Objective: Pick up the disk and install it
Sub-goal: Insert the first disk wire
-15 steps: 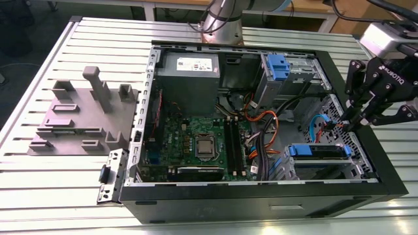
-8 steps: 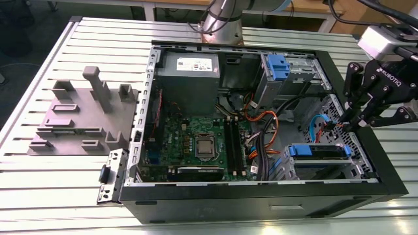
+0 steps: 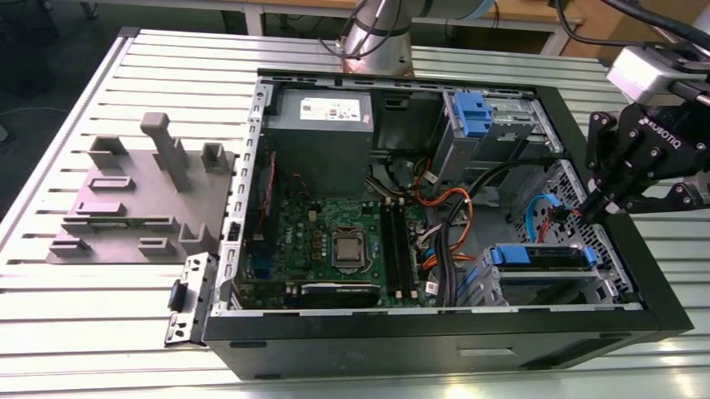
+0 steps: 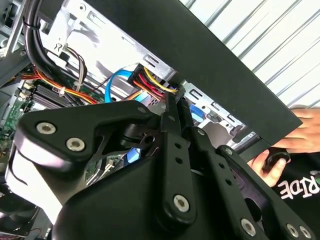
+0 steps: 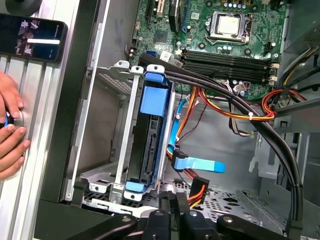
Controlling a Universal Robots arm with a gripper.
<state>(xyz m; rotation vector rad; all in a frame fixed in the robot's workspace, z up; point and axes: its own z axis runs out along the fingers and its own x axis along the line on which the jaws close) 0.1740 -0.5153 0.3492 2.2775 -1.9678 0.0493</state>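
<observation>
Hanging above the open computer case [image 3: 438,208] at the exterior view's right, the gripper [image 3: 599,199] sits just over the case's edge with its fingers nearly closed on what looks like a cable connector; below it, the disk [image 3: 538,258] sits in the drive cage [image 3: 544,287] with its blue rail facing up; a grey metal box [image 3: 324,137] lies at the far side of the case, the motherboard [image 3: 338,241] in the middle, and a grey fixture plate [image 3: 139,199] rests on the slatted table [image 3: 66,283] at that view's left; in the second wrist view the gripper [image 4: 175,102] shows its black fingers [image 4: 172,125] nearly closed, near a bundle of red and yellow wires [image 4: 150,82], and a person's hand [image 4: 285,150] rests beyond the case wall; in the first wrist view the disk [image 5: 150,145] stands seated between the cage's metal rails, a blue cable [image 5: 197,165] just beside it, a hand [image 5: 10,130] on the table, and a phone [image 5: 32,35] near it.
</observation>
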